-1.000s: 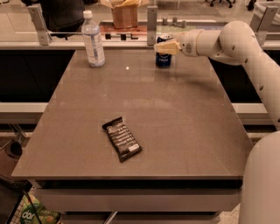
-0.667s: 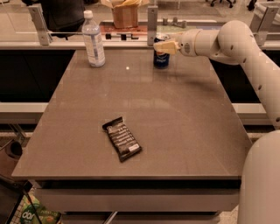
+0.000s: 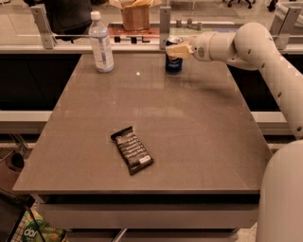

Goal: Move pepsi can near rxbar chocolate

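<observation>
Early in the task, judging by the layout. Pepsi can (image 3: 173, 64) upright at the far edge of the grey table (image 3: 203, 142), right of centre, well apart from the rxbar chocolate (image 3: 132, 150), which lies flat and askew in the near-left part of the table. Gripper (image 3: 177, 50) at the can's upper part, reaching in from the right on the end of the white arm (image 3: 265, 47) and overlapping the silver rim. Impossible to tell whether clamped on the can or merely alongside it (beige gripper tip and can top merging from this angle). The can is still resting on the table.

Left to do, apparently nearly everything: securing the can if not yet secured, carrying it across the table toward the near-left, and setting it down upright just beside the bar without landing on the wrapper.

Hidden or unclear:
- far side of the can, behind the gripper
- logo only partly visible
- print on the bar's wrapper too small to read
- clear water bottle (image 3: 101, 43) at the far left, well off the likely route
- brown bag or box (image 3: 135, 14) beyond the table, cut off at the top
- rest of the arm cropped at the right edge
</observation>
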Action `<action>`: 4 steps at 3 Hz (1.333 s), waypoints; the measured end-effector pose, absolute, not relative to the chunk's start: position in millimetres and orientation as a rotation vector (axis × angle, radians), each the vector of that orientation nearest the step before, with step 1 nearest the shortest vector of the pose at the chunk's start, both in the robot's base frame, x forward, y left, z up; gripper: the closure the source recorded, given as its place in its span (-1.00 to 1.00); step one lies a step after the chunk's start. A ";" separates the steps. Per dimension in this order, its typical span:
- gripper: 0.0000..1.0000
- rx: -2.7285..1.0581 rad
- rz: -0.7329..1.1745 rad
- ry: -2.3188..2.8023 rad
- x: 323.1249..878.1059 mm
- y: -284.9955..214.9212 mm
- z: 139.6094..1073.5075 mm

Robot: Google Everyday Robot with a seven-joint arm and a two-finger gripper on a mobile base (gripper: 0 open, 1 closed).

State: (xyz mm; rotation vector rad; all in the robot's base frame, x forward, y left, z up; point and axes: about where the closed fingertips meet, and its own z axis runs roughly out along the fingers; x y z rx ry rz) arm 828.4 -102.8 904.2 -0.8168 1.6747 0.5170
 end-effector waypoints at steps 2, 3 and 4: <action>1.00 -0.844 0.529 1.695 820.8 -97.6 916.7; 1.00 -0.860 0.524 1.717 804.7 -100.4 937.9; 1.00 -0.888 0.559 1.724 784.6 -104.2 954.5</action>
